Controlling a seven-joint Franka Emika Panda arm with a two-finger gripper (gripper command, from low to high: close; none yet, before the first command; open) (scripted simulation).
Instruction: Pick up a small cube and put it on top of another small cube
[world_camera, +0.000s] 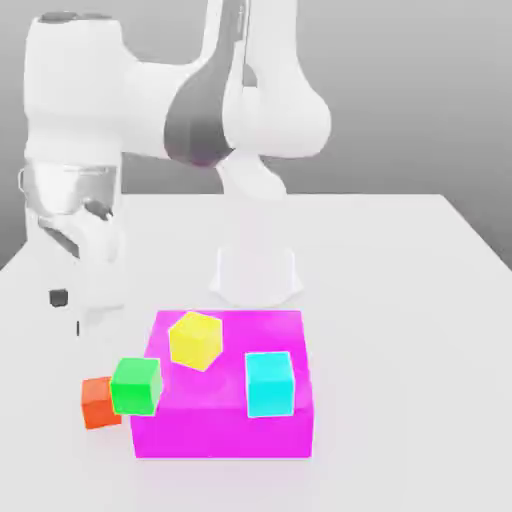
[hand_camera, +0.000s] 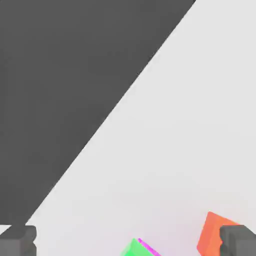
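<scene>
In the exterior view, the tool hangs above the bench, toward its edge at the exterior view's left. The red cube lies on the bench, just beside the block and near the green cube.

In the hand view, the tool is released, its fingers spread wide and nothing between them. It would be good to centre over the red cube first, turn to match its faces, then descend straight, keeping clear of the green cube.
</scene>
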